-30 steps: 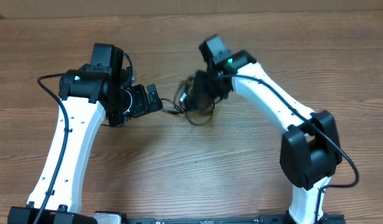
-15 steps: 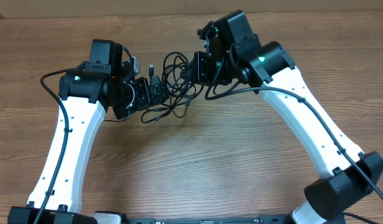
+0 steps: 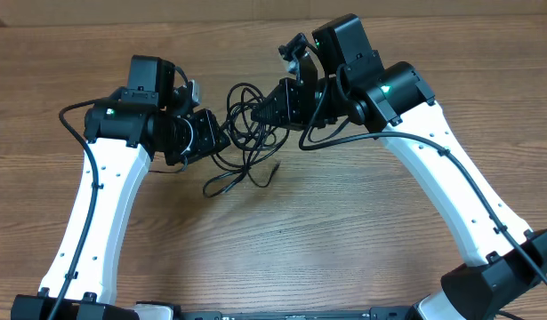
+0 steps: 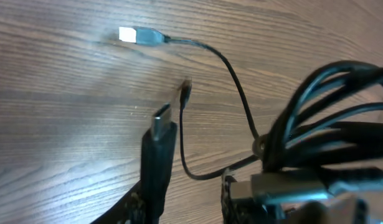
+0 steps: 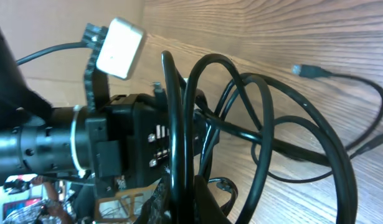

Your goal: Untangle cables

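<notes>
The cables [image 3: 246, 120] are thin black cords in loose loops, strung between my two grippers above the wooden table. My right gripper [image 3: 271, 108] is shut on a loop of the cables [image 5: 179, 124], which stands clamped between its fingers. My left gripper [image 3: 218, 135] is at the bundle's left side. In the left wrist view its jaws [image 4: 186, 193] stand partly closed with bare wood showing between them. A black plug-ended cord [image 4: 159, 146] lies against the left finger. The main bundle [image 4: 328, 118] crosses the right finger. A loose tail [image 3: 227, 182] hangs above the table.
A white-tipped plug [image 4: 138, 35] and a small plug end [image 3: 275, 169] hang above the bare wood table [image 3: 344, 231]. The left arm's wrist with its white camera box [image 5: 119, 38] sits close in front of the right gripper. Both white arms flank the bundle.
The right gripper swung up and back with the bunch, drawing it out into loops toward the left gripper. The left jaws narrowed around a cord. A tail hung down above the table.
</notes>
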You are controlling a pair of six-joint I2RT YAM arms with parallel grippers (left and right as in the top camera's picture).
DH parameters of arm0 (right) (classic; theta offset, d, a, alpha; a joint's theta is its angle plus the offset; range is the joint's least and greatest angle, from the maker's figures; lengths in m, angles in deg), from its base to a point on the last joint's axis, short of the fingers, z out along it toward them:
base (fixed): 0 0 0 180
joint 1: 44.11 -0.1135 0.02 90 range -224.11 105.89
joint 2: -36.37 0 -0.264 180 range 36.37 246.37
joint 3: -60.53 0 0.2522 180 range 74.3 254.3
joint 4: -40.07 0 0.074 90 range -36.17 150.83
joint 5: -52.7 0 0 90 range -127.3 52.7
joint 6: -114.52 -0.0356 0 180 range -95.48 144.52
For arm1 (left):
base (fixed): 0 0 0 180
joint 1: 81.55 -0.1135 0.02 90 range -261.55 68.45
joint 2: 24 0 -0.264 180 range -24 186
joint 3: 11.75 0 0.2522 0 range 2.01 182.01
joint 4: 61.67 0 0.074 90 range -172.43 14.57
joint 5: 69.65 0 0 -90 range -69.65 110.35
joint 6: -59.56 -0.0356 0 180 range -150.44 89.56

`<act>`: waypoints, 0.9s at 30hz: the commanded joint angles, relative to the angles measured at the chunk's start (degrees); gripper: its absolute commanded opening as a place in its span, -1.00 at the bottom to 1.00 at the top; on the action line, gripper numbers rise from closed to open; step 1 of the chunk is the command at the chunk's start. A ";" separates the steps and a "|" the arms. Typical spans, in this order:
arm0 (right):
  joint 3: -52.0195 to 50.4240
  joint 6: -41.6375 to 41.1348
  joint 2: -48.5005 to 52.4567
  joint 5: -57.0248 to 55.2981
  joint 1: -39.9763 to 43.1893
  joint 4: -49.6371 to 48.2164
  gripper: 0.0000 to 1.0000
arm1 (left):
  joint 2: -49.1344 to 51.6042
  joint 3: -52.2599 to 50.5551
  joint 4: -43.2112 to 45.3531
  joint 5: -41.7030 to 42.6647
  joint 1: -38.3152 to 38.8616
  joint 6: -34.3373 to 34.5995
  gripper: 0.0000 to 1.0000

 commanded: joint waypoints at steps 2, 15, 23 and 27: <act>1.60 -1.29 -2.45 3.41 0.87 -0.52 -0.93 | 0.44 -0.48 -1.68 -6.36 0.26 1.90 -0.26; 1.64 2.14 -2.69 4.20 3.41 5.42 -0.93 | 0.42 -0.39 1.60 22.75 -2.51 -13.86 1.00; 1.62 2.43 -2.69 1.97 3.39 10.14 -0.93 | 0.44 -0.42 1.53 25.18 -7.32 -17.64 1.00; 1.62 3.50 -2.69 4.70 3.39 11.41 -0.93 | 0.44 -0.42 2.19 22.86 -7.50 -17.59 1.00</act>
